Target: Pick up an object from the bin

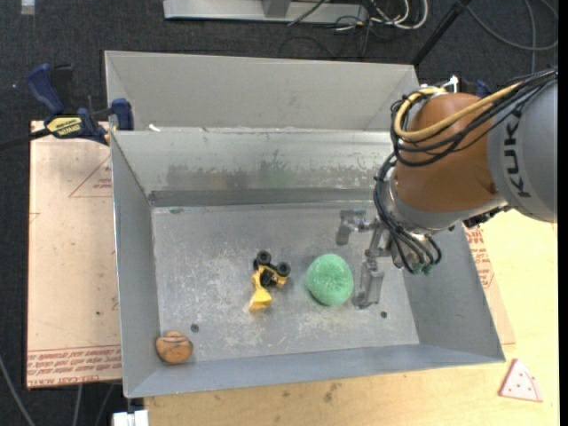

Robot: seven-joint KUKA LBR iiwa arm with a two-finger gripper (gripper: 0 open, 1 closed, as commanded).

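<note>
My gripper (356, 265) hangs low over the right part of the bin floor, open, with one finger toward the back wall and the other toward the front. Nothing sits between the fingers. A green, rounded, spongy lump (328, 280) lies just left of the gripper, its right edge close to the nearer finger (366, 287). Further left lies a small yellow toy with black wheels (267, 281), apart from the lump.
A brown round thing (175, 347) rests in the front left corner of the bin. The arm with its orange cover and cables comes in over the bin's right wall. Bare floor stretches along the left and back.
</note>
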